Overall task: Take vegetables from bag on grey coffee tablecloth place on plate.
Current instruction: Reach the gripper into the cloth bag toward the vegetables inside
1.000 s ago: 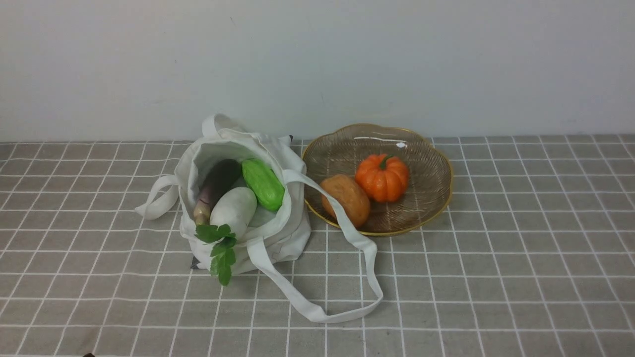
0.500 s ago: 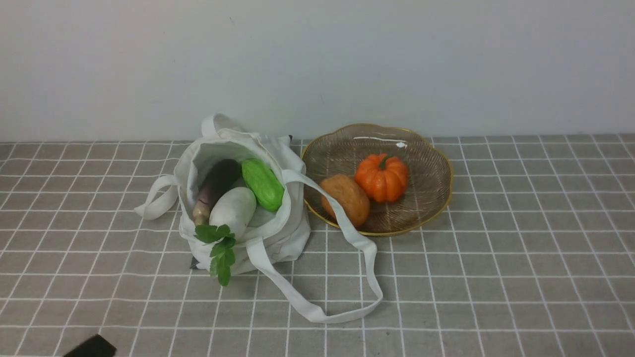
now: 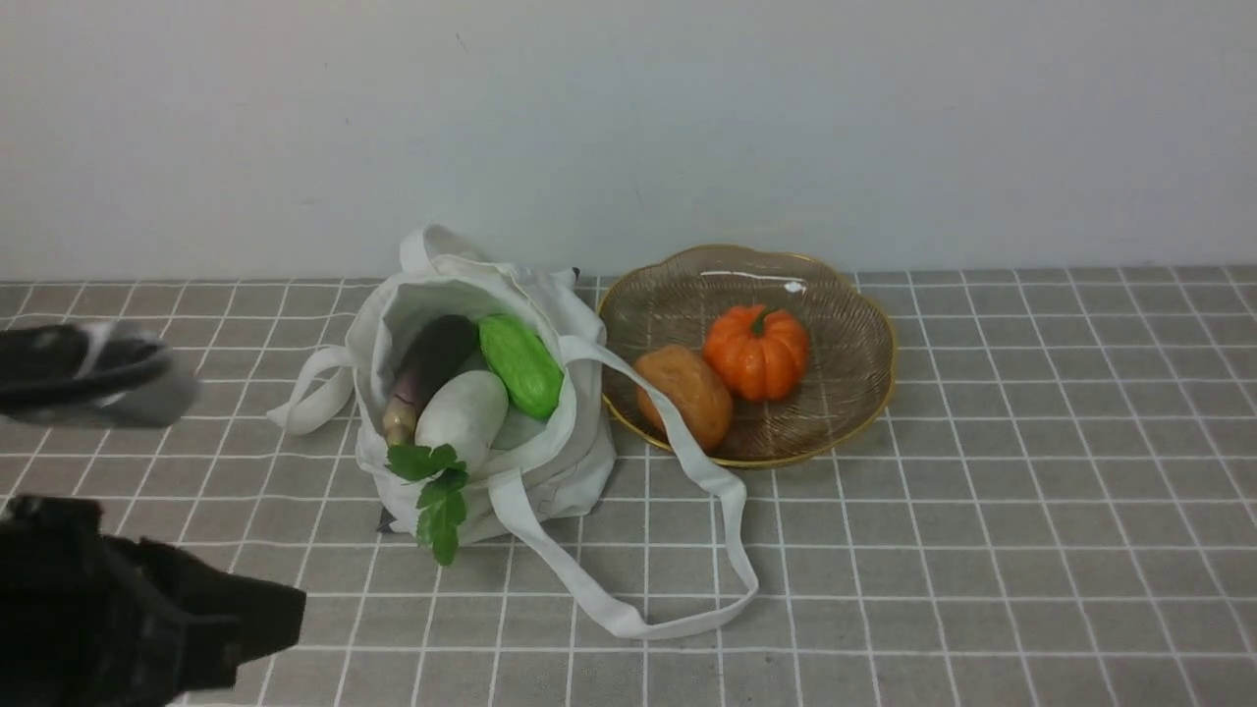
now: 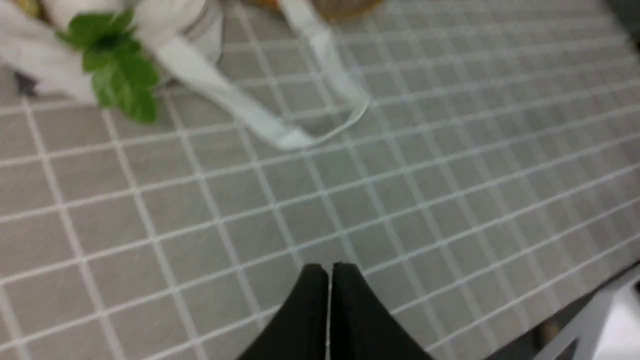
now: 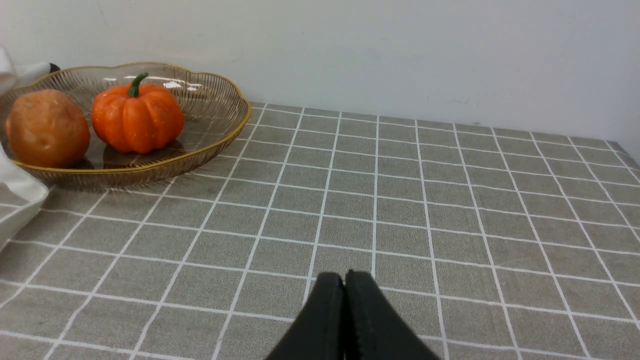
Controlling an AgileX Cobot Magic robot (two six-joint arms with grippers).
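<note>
The bag [image 3: 579,462] stands open on the tablecloth [image 3: 982,550], left of centre, and all 3 vegetables are inside it: white radish [image 3: 462,417] in front, eggplant [image 3: 432,358] on its left, green gourd [image 3: 520,365] behind on the right. The radish lies w/ its long axis approx. near-to-far, leaning a little to the right, and its leaves [image 3: 437,501] hang over the near rim toward the robot. The plate [image 3: 854,324] is just beside the bag on the right. It carries a pumpkin [image 3: 756,352] and a brown round item [image 3: 684,393], and one strap [image 3: 628,614] crosses its left edge. The left arm [image 3: 128,609] shows dark and blurred at the left edge, so the bag lies forward and to the right of it. This arm seems the nearer one, as the right arm is not in the front view. The left gripper [image 4: 329,267] has its fingers pressed together w/ nothing between, and the right gripper [image 5: 344,277] is the same, closed and empty over bare cloth. I think the left one must open first, then approach the radish across its short axis.
</note>
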